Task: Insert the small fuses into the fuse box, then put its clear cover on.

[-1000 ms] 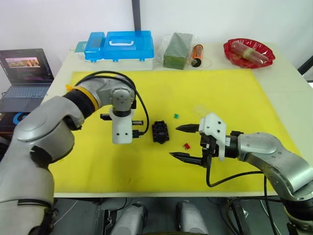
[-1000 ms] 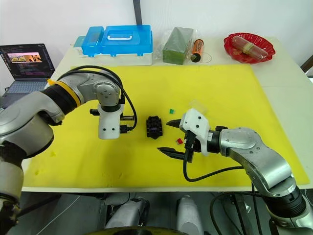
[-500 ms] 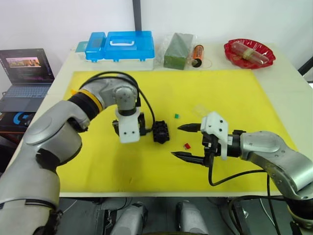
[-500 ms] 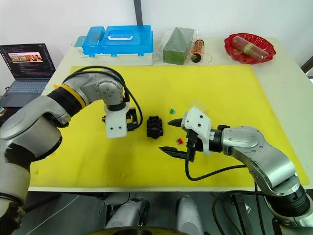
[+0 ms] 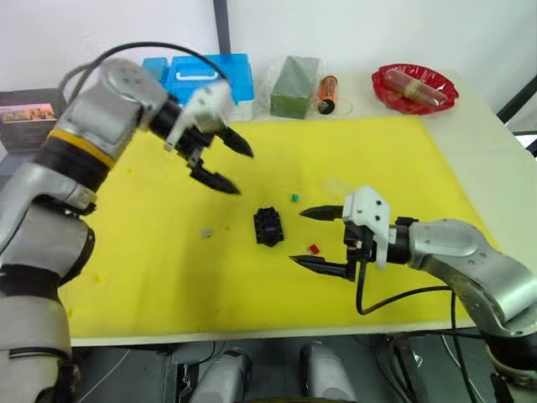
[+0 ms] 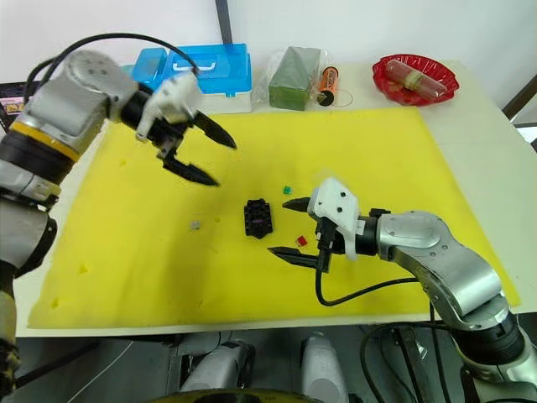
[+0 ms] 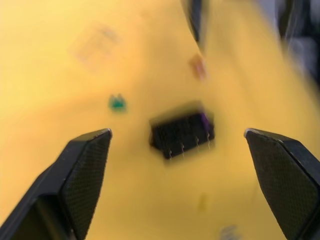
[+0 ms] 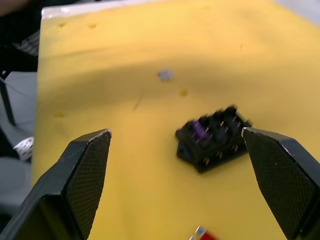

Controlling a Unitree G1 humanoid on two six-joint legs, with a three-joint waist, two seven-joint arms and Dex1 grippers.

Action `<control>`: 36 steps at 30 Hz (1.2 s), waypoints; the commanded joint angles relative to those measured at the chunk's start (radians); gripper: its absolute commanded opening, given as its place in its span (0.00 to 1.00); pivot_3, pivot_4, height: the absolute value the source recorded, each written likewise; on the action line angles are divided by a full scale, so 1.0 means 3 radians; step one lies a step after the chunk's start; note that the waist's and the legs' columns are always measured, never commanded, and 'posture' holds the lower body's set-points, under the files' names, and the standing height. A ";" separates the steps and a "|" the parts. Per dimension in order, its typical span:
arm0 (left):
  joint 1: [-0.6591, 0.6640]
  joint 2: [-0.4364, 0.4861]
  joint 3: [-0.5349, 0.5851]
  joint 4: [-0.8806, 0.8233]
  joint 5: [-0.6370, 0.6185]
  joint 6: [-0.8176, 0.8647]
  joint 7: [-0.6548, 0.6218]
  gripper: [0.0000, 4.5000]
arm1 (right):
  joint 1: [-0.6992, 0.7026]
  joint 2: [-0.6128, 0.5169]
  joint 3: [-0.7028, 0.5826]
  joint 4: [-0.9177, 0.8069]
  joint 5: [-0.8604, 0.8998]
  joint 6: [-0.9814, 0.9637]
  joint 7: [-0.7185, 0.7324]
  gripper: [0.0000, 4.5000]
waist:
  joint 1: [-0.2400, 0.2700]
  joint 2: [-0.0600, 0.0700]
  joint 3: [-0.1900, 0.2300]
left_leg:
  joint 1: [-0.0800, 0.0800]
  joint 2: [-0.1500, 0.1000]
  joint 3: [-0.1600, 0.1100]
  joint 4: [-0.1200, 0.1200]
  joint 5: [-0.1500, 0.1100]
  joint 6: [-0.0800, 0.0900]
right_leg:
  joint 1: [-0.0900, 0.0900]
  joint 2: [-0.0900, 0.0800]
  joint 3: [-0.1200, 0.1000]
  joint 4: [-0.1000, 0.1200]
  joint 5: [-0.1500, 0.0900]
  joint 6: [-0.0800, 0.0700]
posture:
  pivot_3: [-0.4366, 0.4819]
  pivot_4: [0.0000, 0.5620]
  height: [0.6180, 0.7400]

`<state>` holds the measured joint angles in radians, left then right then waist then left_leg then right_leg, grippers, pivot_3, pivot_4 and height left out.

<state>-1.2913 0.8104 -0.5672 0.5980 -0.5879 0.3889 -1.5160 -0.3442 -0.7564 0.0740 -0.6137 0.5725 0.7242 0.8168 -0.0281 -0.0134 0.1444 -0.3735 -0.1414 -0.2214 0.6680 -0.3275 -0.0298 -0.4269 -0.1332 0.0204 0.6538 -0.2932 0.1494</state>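
Now your right end effector [image 5: 320,238] spreads wide above the red fuse [image 5: 314,248], beside the fuse box [image 5: 268,227] mid-desk. Your left end effector [image 5: 223,162] hangs wide, empty. You're likely still approaching the red fuse; lower to it next.

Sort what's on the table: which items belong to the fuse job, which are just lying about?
Job: fuse box, green fuse, red fuse, pale fuse, clear cover.

Lying about: blue case, green block, orange cylinder, red dish.
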 commanded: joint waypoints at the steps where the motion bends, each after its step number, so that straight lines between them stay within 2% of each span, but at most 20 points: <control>1: 0.0495 0.0130 0.0879 -0.0351 -0.0455 0.0877 0.0658 1.00 | -0.0100 0.0076 0.0043 0.0047 -0.0076 -0.0136 -0.0010 1.00 | -0.0046 0.0000 0.0000 | 0.0000 0.0000 0.0000 0.0000 0.0000 0.0000 | -0.0001 0.0000 0.0000 0.0011 0.0000 0.0000 | 0.48 0.27 1.00; 3: 0.0922 0.0111 0.1428 -0.0646 -0.0748 0.1276 0.1136 1.00 | -0.0144 0.0123 0.0098 0.0110 -0.0131 -0.0198 0.0002 1.00 | -0.0057 -0.0001 -0.0001 | 0.0001 -0.0001 -0.0001 0.0003 0.0000 0.0000 | -0.0007 -0.0002 0.0000 0.0027 0.0000 0.0000 | 0.48 0.27 1.00; 6: 0.1555 0.0097 0.2034 -0.1060 -0.0989 0.1706 0.1701 1.00 | -0.0243 0.0222 0.0188 0.0225 -0.0219 -0.0297 0.0003 1.00 | -0.0059 -0.0001 -0.0001 | -0.0003 -0.0001 -0.0002 0.0027 0.0000 0.0000 | -0.0013 -0.0002 0.0001 0.0035 0.0000 -0.0001 | 0.48 0.27 1.00; 10: 0.2102 -0.0063 0.2905 -0.1289 -0.1736 0.2744 0.2539 1.00 | -0.0369 0.0363 0.0292 0.0350 -0.0329 -0.0396 -0.0010 1.00 | -0.0051 -0.0002 -0.0002 | -0.0002 -0.0001 -0.0002 0.0033 0.0000 0.0000 | -0.0012 -0.0002 0.0003 0.0035 0.0001 -0.0003 | 0.48 0.27 1.00; 13: 0.2614 -0.0165 0.3319 -0.1500 -0.2007 0.3150 0.2932 1.00 | -0.0445 0.0443 0.0379 0.0446 -0.0409 -0.0455 -0.0001 1.00 | -0.0040 -0.0003 -0.0004 | -0.0001 -0.0005 -0.0004 0.0037 -0.0001 0.0001 | -0.0008 -0.0005 0.0005 0.0036 0.0002 -0.0004 | 0.48 0.27 1.00; 17: 0.2717 -0.0243 0.3740 -0.1203 -0.2394 0.3645 0.3347 1.00 | -0.0496 0.0489 0.0425 0.0506 -0.0461 -0.0496 0.0022 1.00 | -0.0016 -0.0005 -0.0005 | 0.0000 -0.0005 -0.0006 0.0038 -0.0001 0.0000 | -0.0007 -0.0004 0.0005 0.0036 0.0003 -0.0006 | 0.48 0.27 1.00; 19: 0.2633 -0.0179 0.3792 -0.0895 -0.2459 0.3969 0.3380 1.00 | -0.0515 0.0504 0.0442 0.0525 -0.0481 -0.0506 0.0040 1.00 | -0.0007 -0.0006 -0.0006 | -0.0001 -0.0005 -0.0005 0.0040 -0.0001 0.0000 | -0.0006 -0.0004 0.0004 0.0035 0.0003 -0.0006 | 0.48 0.27 1.00; 24: 0.2522 0.0162 0.3208 -0.0285 -0.2631 0.4085 0.3288 1.00 | -0.0547 0.0541 0.0496 0.0546 -0.0531 -0.0524 0.0074 1.00 | -0.0016 -0.0006 -0.0009 | 0.0001 -0.0007 -0.0003 0.0039 -0.0001 0.0000 | -0.0007 -0.0006 0.0006 0.0038 0.0003 -0.0006 | 0.48 0.27 1.00; 28: 0.2515 0.0217 0.2860 -0.0251 -0.2568 0.4085 0.3062 1.00 | -0.0563 0.0556 0.0525 0.0531 -0.0540 -0.0498 0.0094 1.00 | -0.0029 -0.0006 -0.0009 | 0.0002 -0.0007 -0.0004 0.0039 -0.0001 0.0000 | -0.0008 -0.0006 0.0006 0.0039 0.0003 -0.0007 | 0.48 0.27 1.00; 36: 0.2491 -0.0027 0.2890 -0.0482 -0.2220 0.4029 0.2877 1.00 | -0.0548 0.0512 0.0572 0.0499 -0.0620 -0.0513 0.0149 1.00 | -0.0046 -0.0006 -0.0009 | 0.0001 -0.0007 -0.0003 0.0038 -0.0001 0.0000 | -0.0010 -0.0005 0.0006 0.0040 0.0003 -0.0007 | 0.48 0.27 1.00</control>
<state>-0.5321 0.8054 0.2838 0.4816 -1.2682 1.6021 -0.6330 -0.4950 -0.6013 0.2449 -0.4289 0.3940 0.5880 0.8532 -0.0418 -0.0152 0.1415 -0.3732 -0.1435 -0.2223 0.6797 -0.3279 -0.0298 -0.4298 -0.1347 0.0223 0.6658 -0.2923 0.1473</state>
